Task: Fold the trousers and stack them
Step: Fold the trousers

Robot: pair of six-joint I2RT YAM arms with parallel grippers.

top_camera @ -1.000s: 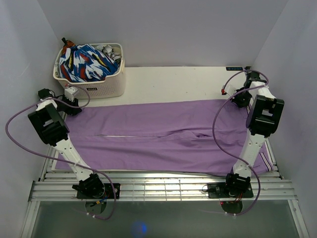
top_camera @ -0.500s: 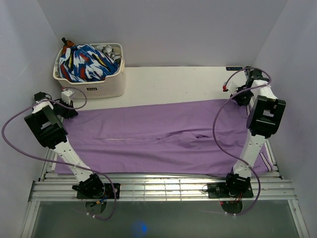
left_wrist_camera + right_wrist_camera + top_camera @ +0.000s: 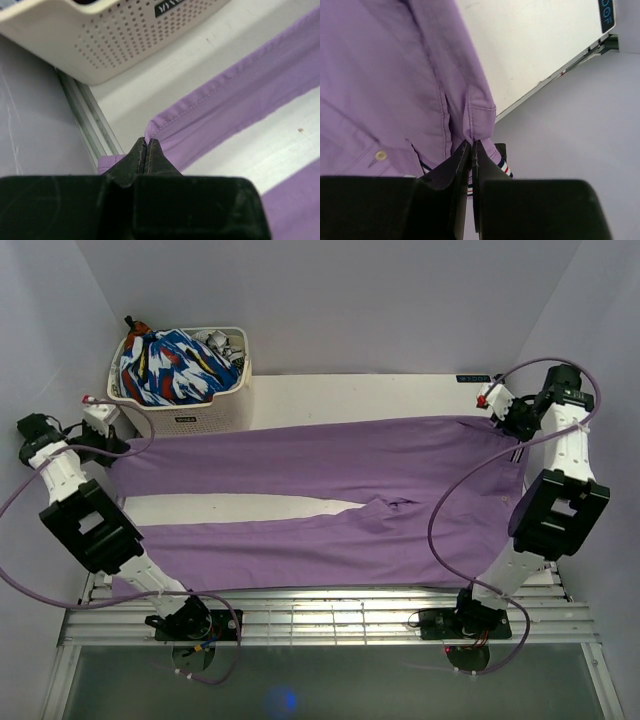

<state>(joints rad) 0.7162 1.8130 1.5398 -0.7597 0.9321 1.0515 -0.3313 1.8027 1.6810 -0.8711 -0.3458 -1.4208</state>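
Trousers' [image 3: 330, 465] ends in left fingers [image 3: 136, 159], right fingers [image 3: 461, 161]

Bright, even light; blurred wrist-view foregrounds.

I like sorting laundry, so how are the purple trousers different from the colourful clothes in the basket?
The trousers are plain lilac; the patterned garment is blue, white and red. The trousers lie stretched across the table; the garment sits bunched in the basket. The left hand and right hand pinch the trousers; neither hand touches the garment. Both are soft cloth.
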